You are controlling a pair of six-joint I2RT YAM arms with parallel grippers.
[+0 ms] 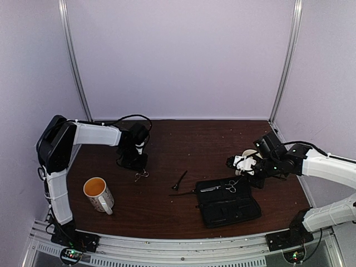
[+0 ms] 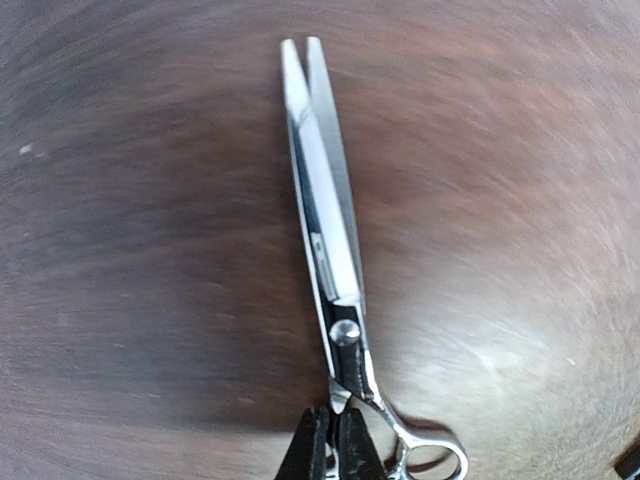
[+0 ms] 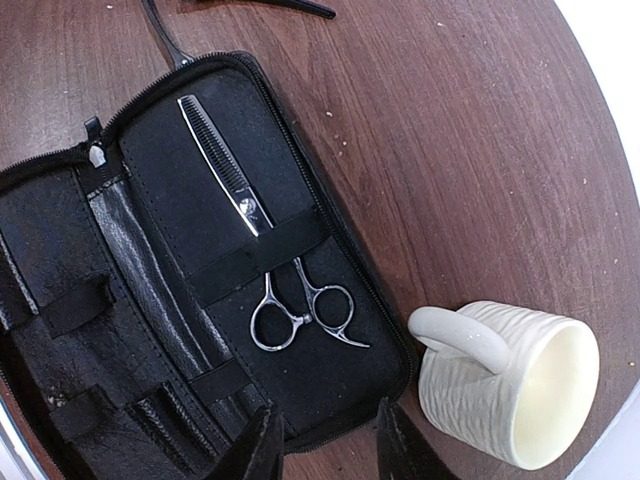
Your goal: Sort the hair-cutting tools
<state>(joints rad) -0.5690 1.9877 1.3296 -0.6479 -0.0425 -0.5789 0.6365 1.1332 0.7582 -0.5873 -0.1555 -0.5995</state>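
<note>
From above, we see the left pincer (image 1: 135, 161) low over the loose scissors (image 1: 141, 176) on the worktop (image 1: 194, 139). Its blurred wrist view shows it closed, probably on their shank. The right pincer (image 3: 325, 445) hangs open, empty, above the case (image 3: 60, 330) holding the other scissors (image 3: 225, 165). Grasping now; next, lift steadily.

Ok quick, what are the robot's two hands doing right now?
Left gripper: closed on the silver scissors.
Right gripper: open, holding nothing.

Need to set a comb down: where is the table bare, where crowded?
Bare: the table behind the clips and case; also the near strip between the orange-lined mug and the case. Crowded: around clips, case and white mug.
</note>
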